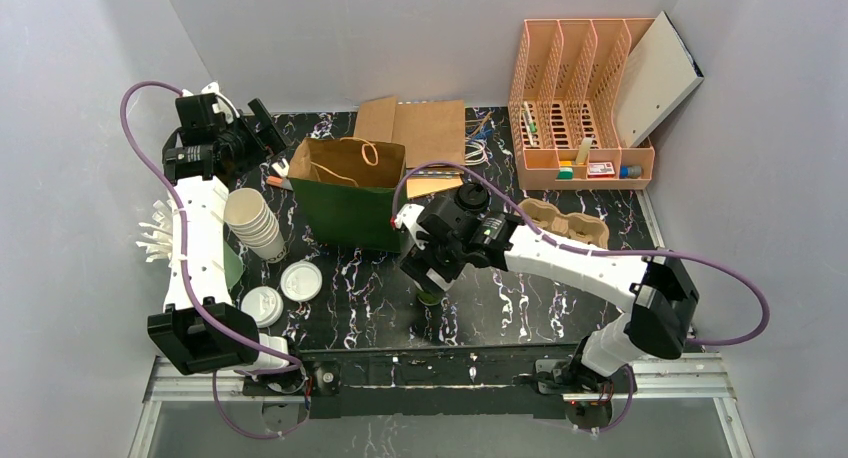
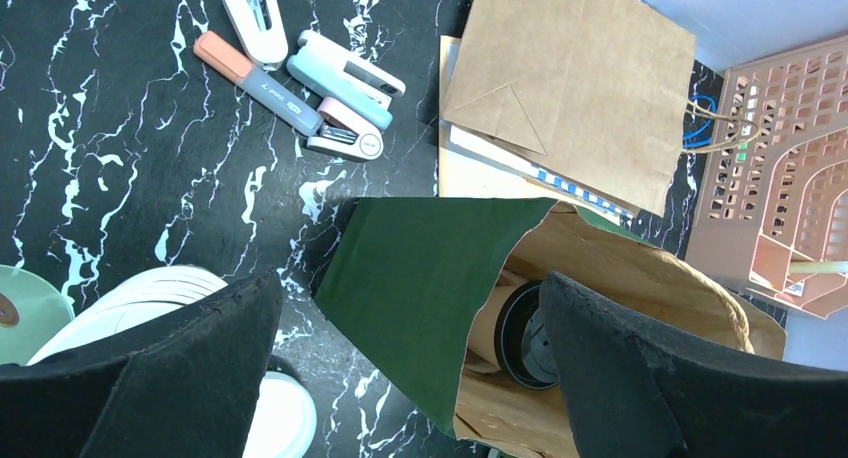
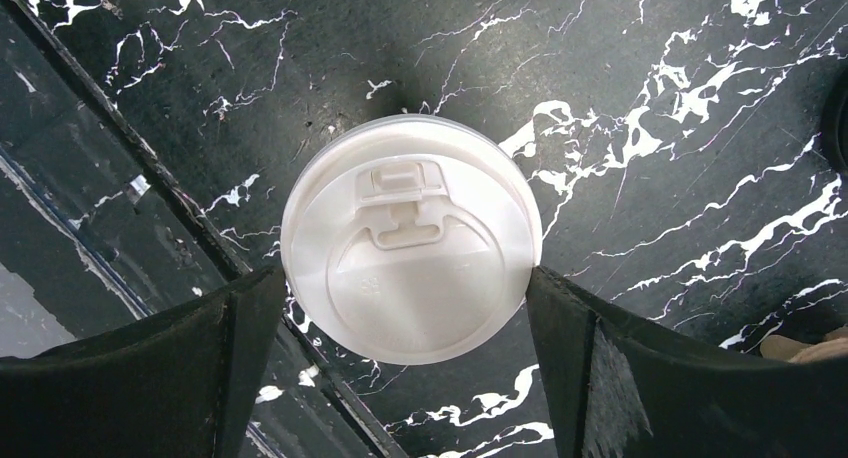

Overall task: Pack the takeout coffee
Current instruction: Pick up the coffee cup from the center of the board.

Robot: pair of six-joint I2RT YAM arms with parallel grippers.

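Poised straight over the cup (image 3: 410,253), with the right gripper (image 3: 402,278) spread wide and empty.
Stands upright directly below, lid up, centred between both fingers, touching neither; vertical axis, so probably calls for a straight drop and squeeze. Far closer to this arm than to the left gripper (image 2: 410,283), likewise wide and empty, hovering above the bag (image 2: 400,268).

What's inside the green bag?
A brown cup with a black lid shows inside the green bag. Anything deeper down is hidden by the bag's paper walls.
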